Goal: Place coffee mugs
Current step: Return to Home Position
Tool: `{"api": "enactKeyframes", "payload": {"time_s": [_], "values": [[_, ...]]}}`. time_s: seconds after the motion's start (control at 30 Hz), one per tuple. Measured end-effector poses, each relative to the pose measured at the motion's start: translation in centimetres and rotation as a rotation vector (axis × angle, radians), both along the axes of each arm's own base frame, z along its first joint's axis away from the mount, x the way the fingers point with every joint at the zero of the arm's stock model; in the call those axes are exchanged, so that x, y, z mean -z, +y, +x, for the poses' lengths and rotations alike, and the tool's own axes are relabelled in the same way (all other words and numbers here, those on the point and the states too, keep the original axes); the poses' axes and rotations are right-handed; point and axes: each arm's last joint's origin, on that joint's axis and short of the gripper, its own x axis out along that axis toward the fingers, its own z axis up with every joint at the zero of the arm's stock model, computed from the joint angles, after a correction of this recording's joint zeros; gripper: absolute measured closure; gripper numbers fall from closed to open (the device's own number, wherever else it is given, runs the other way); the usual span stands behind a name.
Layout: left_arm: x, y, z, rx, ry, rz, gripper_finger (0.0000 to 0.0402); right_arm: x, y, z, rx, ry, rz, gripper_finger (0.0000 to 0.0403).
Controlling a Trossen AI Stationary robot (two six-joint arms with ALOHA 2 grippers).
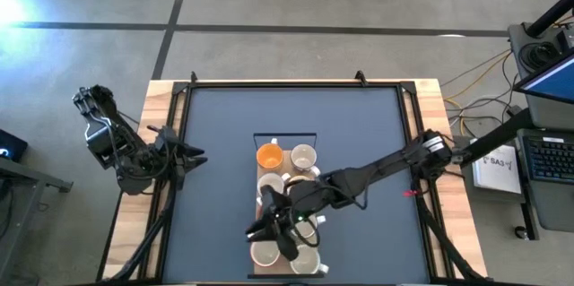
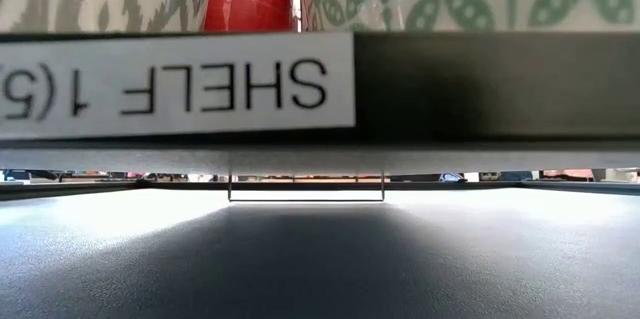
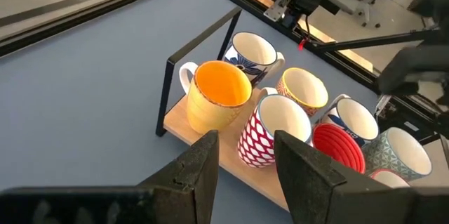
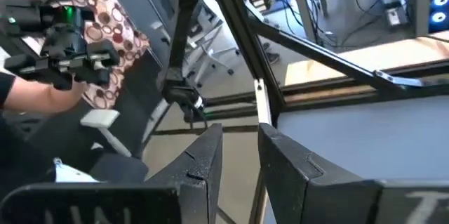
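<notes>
Ceramic mugs [image 3: 217, 90] fill the shelf [image 3: 184, 127]; right pincer [image 4: 240, 133] above them (open), left pincer [image 3: 245, 140] open.

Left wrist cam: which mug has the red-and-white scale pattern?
The round ceramic mug with a white inside, between the orange glazed mug and the solid red ribbed mug; no other shows red scales.

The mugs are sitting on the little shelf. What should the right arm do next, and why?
Probably draw the right hand back toward its own side. It is open, holds nothing, and hangs over the mugs on the shelf, so drawing back should clear the space above them.
</notes>
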Motion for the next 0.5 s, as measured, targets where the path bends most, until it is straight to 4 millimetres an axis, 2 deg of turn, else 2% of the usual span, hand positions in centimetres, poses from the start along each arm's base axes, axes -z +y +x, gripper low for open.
{"api": "enactKeyframes", "payload": {"time_s": [0.13, 0.27, 0.5], "values": [[0.1, 0.0, 0.0, 0.002, 0.016, 0.02, 0.0281, -0.3, -0.3, -1.1, -0.008, 0.084, -0.066, 0.0321], [0.2, 0.2, -0.2, 0.006, 0.023, 0.033, 0.0281, -0.9, -0.9, -3.2, 0.027, 0.203, -0.17, 0.0321], [-0.1, 1.5, -1.2, 0.008, 0.006, 0.032, 0.0281, -3.0, -1.8, -8.4, 0.136, 0.358, -0.38, 0.0321]]}}
